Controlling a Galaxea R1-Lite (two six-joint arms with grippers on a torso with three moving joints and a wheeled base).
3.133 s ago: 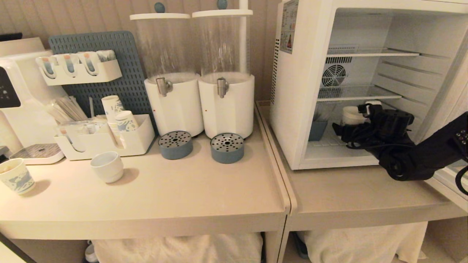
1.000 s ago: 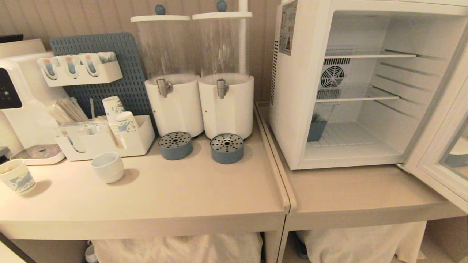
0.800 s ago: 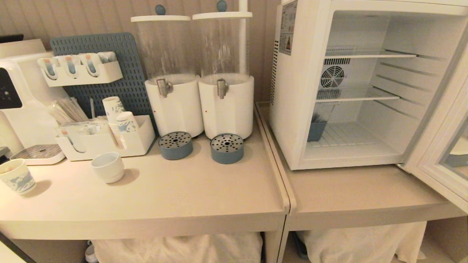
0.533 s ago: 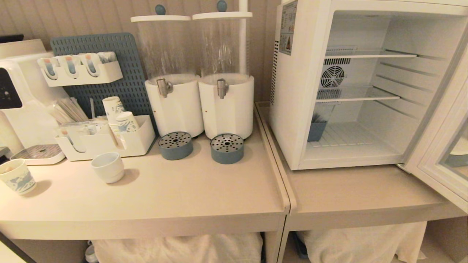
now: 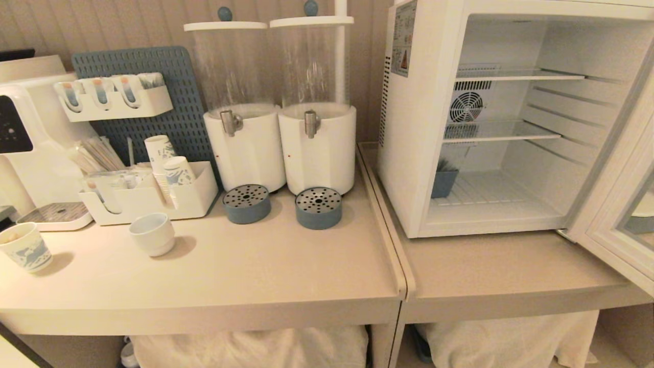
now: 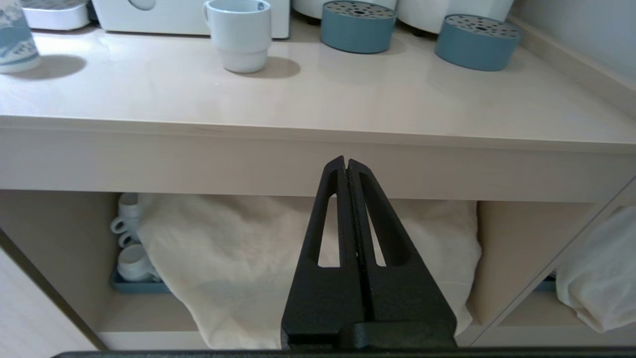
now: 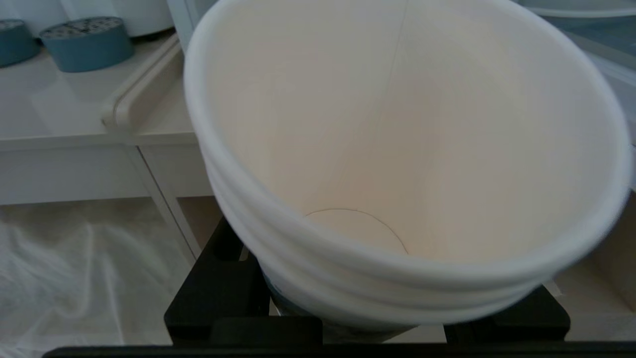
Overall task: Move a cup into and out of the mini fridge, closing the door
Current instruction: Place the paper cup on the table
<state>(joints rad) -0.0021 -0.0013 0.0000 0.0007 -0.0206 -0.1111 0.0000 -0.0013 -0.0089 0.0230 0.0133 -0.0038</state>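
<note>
Neither arm shows in head view. Left gripper (image 6: 347, 166) fully closed, fingers pressed flat together, empty, parked low in front of the counter edge. Right gripper (image 7: 367, 308) clamped around the base of the cup (image 7: 397, 149), held upright, mouth toward the wrist camera.

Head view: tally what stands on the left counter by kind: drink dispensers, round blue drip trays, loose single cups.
Drink dispensers: 2
Round blue drip trays: 2
Loose single cups (plain white, blue-print): 2
Total: 6
</note>
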